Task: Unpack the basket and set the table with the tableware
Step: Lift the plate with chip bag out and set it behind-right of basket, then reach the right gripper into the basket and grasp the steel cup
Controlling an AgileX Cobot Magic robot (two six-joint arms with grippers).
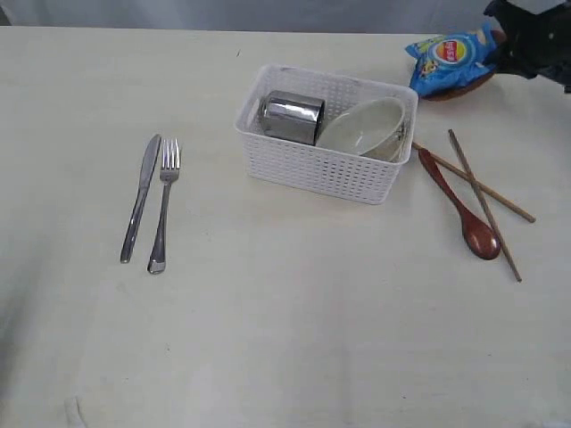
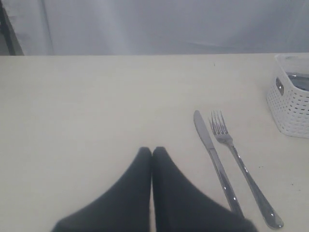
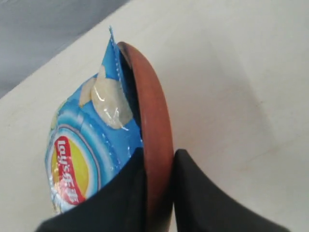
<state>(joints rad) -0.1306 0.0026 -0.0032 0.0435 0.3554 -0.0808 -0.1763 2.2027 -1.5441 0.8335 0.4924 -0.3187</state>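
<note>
The white basket (image 1: 312,165) stands mid-table and holds a steel cup (image 1: 291,117) on its side and a white bowl (image 1: 361,127). A knife (image 1: 141,196) and fork (image 1: 163,209) lie side by side to its left. On its right lie a wooden spoon (image 1: 462,214) and two crossed chopsticks (image 1: 482,198). At the far right corner my right gripper (image 3: 158,152) is shut on the rim of the small brown plate (image 3: 154,111), which carries a blue chip bag (image 3: 91,145). My left gripper (image 2: 152,151) is shut and empty over bare table, beside the knife (image 2: 212,154).
The table (image 1: 285,321) stretches pale and wide in front of the basket. The chip bag (image 1: 449,61) sits on the plate (image 1: 464,89) near the table's far edge. A grey backdrop runs behind.
</note>
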